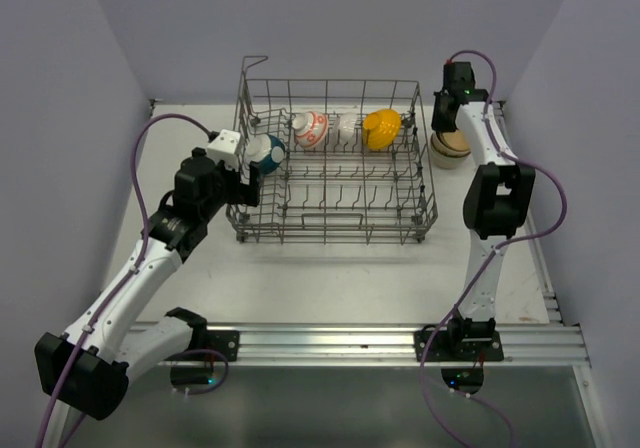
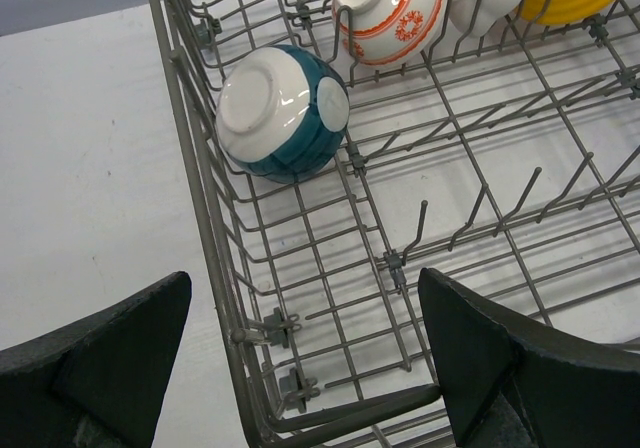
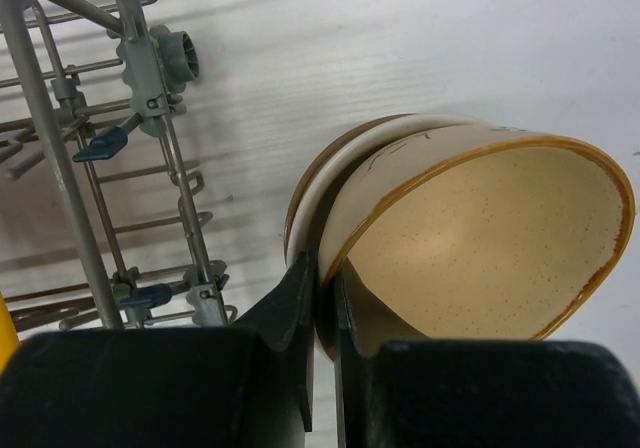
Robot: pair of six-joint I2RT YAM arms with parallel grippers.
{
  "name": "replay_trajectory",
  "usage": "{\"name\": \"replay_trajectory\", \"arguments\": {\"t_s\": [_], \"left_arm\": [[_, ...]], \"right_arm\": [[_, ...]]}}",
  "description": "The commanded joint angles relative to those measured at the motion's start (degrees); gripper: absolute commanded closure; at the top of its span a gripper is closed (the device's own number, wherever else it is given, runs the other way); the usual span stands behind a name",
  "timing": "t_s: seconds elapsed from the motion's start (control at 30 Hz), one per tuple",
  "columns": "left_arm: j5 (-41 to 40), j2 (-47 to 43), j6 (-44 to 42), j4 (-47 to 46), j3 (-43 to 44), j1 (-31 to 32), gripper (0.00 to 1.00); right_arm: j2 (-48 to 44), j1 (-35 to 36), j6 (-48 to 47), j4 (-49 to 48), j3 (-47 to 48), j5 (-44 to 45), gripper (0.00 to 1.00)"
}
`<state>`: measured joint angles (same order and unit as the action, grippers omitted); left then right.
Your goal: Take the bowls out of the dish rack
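The grey wire dish rack [image 1: 330,230] stands mid-table. Inside, along its back row, lie a white-teal bowl [image 1: 268,153], a white bowl with orange-red pattern [image 1: 310,129], a white bowl [image 1: 347,127] and a yellow bowl [image 1: 381,129]. My left gripper [image 1: 247,176] is open over the rack's left side, just short of the white-teal bowl [image 2: 282,113]. My right gripper [image 1: 452,118] is shut on the rim of a beige bowl [image 3: 480,238], tilted onto a stack of beige bowls [image 1: 449,149] right of the rack; another bowl [image 3: 320,183] lies under it.
Grey walls close in on both sides. A metal rail [image 1: 400,343] runs along the near edge with both arm bases. The rack's raised wire loop [image 1: 252,65] stands at its back left corner. White table [image 1: 330,283] lies in front of the rack.
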<state>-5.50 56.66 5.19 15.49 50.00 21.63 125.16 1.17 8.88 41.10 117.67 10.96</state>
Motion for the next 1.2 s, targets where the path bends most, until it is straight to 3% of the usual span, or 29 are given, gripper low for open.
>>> {"name": "replay_trajectory", "arguments": {"t_s": [0.0, 0.47, 0.9, 0.97, 1.0, 1.17], "left_arm": [[0.4, 0.4, -0.5, -0.8, 1.5, -0.1, 0.00], [0.7, 0.2, -0.5, -0.6, 1.6, -0.2, 0.00], [0.9, 0.3, -0.7, -0.5, 1.7, -0.2, 0.00], [0.9, 0.3, -0.7, -0.5, 1.8, -0.2, 0.00], [0.9, 0.5, -0.7, -0.5, 1.8, -0.2, 0.00], [1.1, 0.6, -0.7, -0.5, 1.8, -0.2, 0.00]], "right_arm": [[-0.1, -0.2, -2.3, 0.9, 3.8, 0.2, 0.99], [1.8, -0.2, -5.6, 9.3, 10.5, -2.2, 1.00], [3.5, -0.2, -7.0, 11.2, 8.9, -4.2, 0.88], [3.9, -0.2, -6.5, 10.9, 8.8, -4.9, 0.84], [4.0, -0.2, -6.3, 10.8, 8.9, -5.2, 0.76], [4.0, -0.2, -5.8, 10.0, 8.8, -5.9, 0.60]]}}
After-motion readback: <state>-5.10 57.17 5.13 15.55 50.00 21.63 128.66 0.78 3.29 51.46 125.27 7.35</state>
